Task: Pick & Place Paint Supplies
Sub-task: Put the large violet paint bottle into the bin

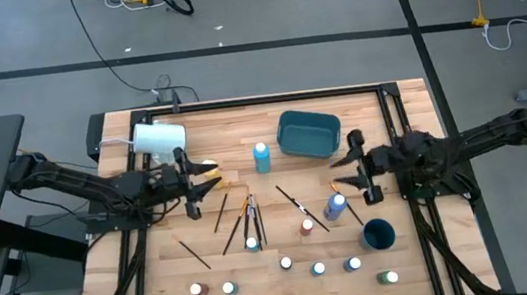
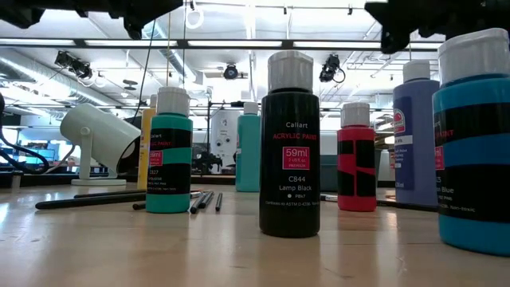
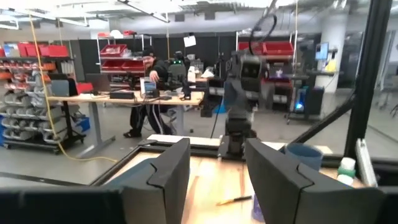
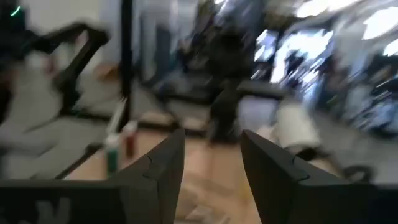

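Two dark fingers (image 3: 168, 171) of the left gripper (image 3: 217, 177) are seen apart, with an empty gap between them through which the wooden table (image 3: 208, 180) is visible. A thin brush (image 3: 234, 200) is seen lying on the wood within that gap. The other arm (image 3: 239, 106) is seen standing upright at the table's far edge. A dark blue cup (image 3: 303, 155) is placed beside it, and pale-capped bottles (image 3: 346, 168) are seen nearby. A person (image 3: 152, 93) is visible at a desk in the room beyond.

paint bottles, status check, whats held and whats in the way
Left gripper open, empty. Right gripper open, empty. Bottles and brushes loose on table, none in bin. Nothing blocking.
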Controlling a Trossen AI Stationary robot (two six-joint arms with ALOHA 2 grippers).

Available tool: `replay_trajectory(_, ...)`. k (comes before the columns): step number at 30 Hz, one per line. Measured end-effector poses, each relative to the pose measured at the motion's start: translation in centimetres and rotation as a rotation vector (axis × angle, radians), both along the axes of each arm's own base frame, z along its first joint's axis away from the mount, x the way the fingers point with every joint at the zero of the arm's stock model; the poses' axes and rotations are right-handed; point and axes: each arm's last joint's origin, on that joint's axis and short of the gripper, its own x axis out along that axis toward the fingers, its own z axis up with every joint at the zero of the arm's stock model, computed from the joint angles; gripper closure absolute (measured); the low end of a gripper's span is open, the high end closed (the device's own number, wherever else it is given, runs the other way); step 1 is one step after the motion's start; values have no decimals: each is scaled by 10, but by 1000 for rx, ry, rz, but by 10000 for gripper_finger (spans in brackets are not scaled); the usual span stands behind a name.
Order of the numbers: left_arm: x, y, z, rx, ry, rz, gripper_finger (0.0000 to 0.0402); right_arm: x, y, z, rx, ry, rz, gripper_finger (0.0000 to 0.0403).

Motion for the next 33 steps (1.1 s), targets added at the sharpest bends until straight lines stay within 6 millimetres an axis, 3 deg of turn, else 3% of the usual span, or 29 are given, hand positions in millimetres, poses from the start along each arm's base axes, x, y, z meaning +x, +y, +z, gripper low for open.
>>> replay_trajectory(4, 0, 0, 1, -10, -5, -2, 238, 9, 3, -15, 19, 204, 81, 240)
replay_trajectory(8, 0, 0, 2, 13, 0, 2, 238, 16, 7, -27, 24, 291, 210, 240)
replay_trajectory(11, 0, 0, 2, 13, -1, 2, 238, 19, 10, -30, 38, 307, 272, 240)
replay_trajectory(33, 0, 0, 2, 58, 9, 9, 238, 32, 11, -54, -42, 417, 271, 242)
